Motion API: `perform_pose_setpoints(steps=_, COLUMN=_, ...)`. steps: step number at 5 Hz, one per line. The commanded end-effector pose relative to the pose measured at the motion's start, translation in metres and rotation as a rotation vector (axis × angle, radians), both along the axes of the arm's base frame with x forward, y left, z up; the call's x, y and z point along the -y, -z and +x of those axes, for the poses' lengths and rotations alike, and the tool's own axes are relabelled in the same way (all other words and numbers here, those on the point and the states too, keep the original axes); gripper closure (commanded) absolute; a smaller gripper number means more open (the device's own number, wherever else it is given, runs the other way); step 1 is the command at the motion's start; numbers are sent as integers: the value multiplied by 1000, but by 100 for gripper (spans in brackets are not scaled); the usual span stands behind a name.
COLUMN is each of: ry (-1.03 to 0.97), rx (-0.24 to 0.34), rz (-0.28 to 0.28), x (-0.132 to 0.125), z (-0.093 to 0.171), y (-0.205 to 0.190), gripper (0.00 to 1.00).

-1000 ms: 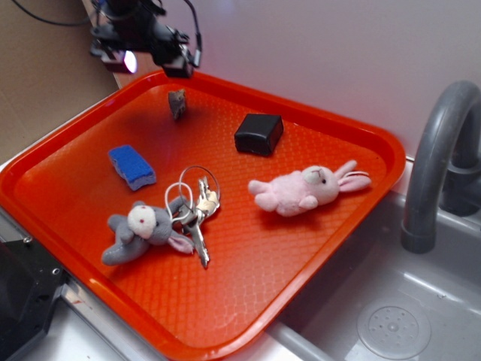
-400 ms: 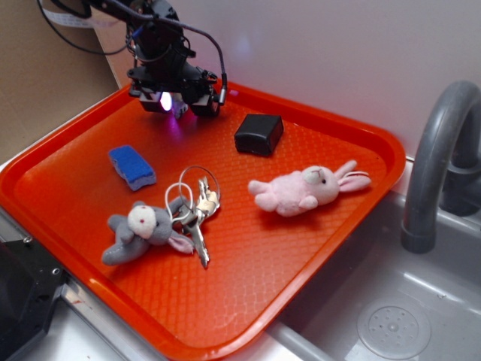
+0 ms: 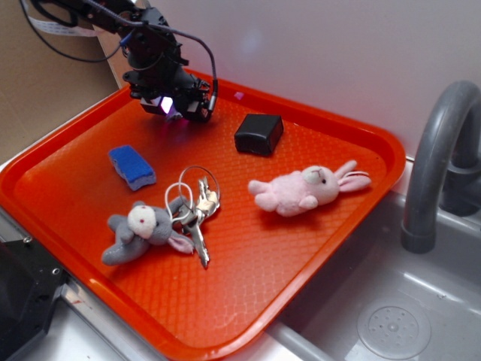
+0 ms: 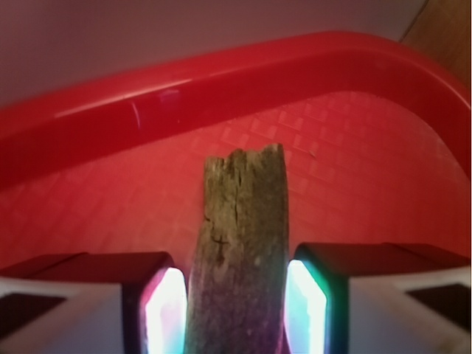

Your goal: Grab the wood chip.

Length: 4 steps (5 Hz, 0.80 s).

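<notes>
The wood chip [image 4: 243, 236], a rough brown-grey sliver, stands upright between my two lit fingers in the wrist view. A thin dark gap shows on its left side, and the right pad sits almost against it. My gripper [image 4: 234, 302] is low over the far left corner of the orange tray [image 4: 221, 81]. In the exterior view the gripper [image 3: 179, 109] hangs down onto the tray [image 3: 285, 256] with its purple light on, and the chip's end shows between the fingers.
A black box [image 3: 258, 134] sits just right of the gripper. A blue sponge [image 3: 132, 167], a key ring [image 3: 197, 210], a grey plush [image 3: 143, 229] and a pink bunny [image 3: 304, 188] lie nearer. The tray's back rim rises close behind the chip. A faucet [image 3: 436, 165] and sink [image 3: 406, 301] are at right.
The gripper came down from above the tray's back rim onto the chip, which now sits between its fingers. The fingers stand closer together than 0.4 s ago.
</notes>
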State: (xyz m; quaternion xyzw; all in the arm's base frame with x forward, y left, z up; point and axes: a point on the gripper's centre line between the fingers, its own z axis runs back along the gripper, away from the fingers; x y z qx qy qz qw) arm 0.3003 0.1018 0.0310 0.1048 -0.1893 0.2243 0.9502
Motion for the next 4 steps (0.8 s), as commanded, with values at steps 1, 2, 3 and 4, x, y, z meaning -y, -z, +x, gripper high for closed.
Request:
perform_pose_setpoints(steps=1, ry=228, rx=-209, rz=126, x=29, z=-20, y=-67, gripper=100)
perform_pose_setpoints(steps=2, ry=360, rx=-321, rz=114, x=56, z=-41, y=-91, gripper=100)
perform_pose_setpoints(steps=3, ry=454, rx=-357, rz=79, x=79, z=-64, y=-116, gripper=100)
perform_pose_setpoints(steps=4, ry=496, rx=-345, rz=18, x=90, z=-84, y=-160, gripper=100)
